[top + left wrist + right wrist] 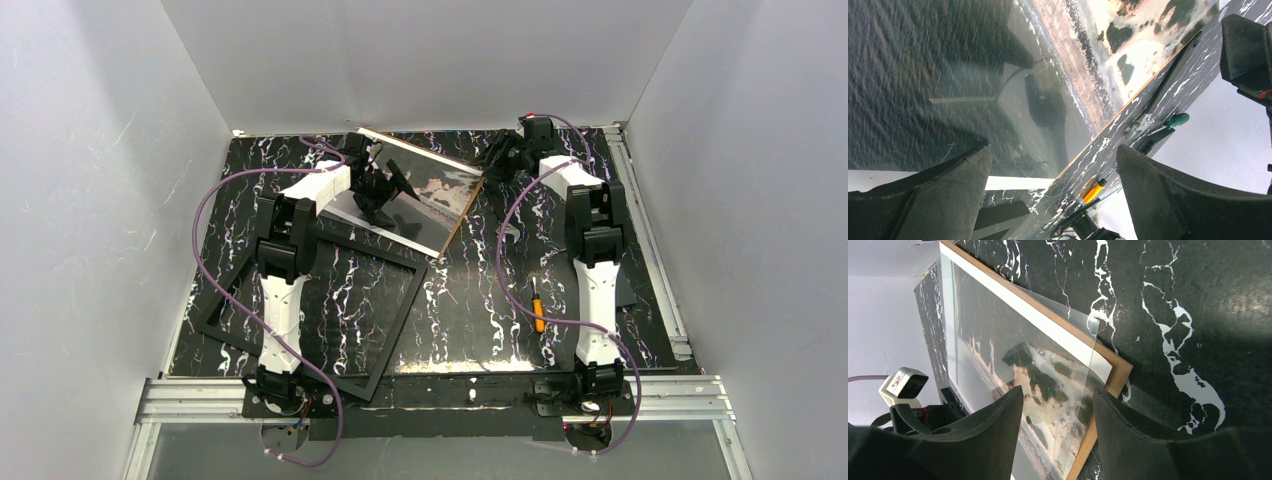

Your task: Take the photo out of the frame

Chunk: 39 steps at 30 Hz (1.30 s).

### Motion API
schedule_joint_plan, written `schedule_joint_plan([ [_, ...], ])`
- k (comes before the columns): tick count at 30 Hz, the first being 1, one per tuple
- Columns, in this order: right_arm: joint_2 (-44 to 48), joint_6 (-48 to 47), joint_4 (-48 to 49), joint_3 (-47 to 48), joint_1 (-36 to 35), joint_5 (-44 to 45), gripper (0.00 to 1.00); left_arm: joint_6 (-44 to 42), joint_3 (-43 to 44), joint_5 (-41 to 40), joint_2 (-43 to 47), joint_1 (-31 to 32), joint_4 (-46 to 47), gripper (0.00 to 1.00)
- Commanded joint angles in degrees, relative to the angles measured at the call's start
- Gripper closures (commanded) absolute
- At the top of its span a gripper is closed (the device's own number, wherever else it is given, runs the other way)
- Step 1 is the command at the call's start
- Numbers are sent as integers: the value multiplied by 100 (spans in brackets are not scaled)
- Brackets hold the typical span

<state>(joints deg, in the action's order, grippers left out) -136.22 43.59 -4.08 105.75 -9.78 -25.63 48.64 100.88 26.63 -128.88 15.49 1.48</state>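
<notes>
Two grippers work at the far side of the table, where the photo lies under a loose clear pane, right beside the empty frame at the near left. Your left gripper hovers above the print with its fingers spread wide. Your right gripper reaches low toward the print's right corner, fingers apart and holding nothing. The pane looks slippery, so ease it off slowly and press lightly.

Black frame, grey-water white-bordered photo, black white-veined table, orange-handled screwdriver.
</notes>
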Motion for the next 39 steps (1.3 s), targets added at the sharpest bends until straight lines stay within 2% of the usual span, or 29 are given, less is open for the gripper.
schedule_joint_plan([
  [1, 8, -107, -175, 414, 29, 65, 39, -153, -242, -308, -78, -47, -754, 3],
  [10, -364, -85, -323, 795, 29, 129, 42, -120, -271, -292, -113, -52, -721, 3],
  [22, -336, -268, -525, 641, 29, 558, 45, -115, -295, -255, -164, -47, -699, 3],
  [39, -466, -119, -620, 786, 124, 603, 41, -92, -321, -222, -185, -61, -682, 3],
])
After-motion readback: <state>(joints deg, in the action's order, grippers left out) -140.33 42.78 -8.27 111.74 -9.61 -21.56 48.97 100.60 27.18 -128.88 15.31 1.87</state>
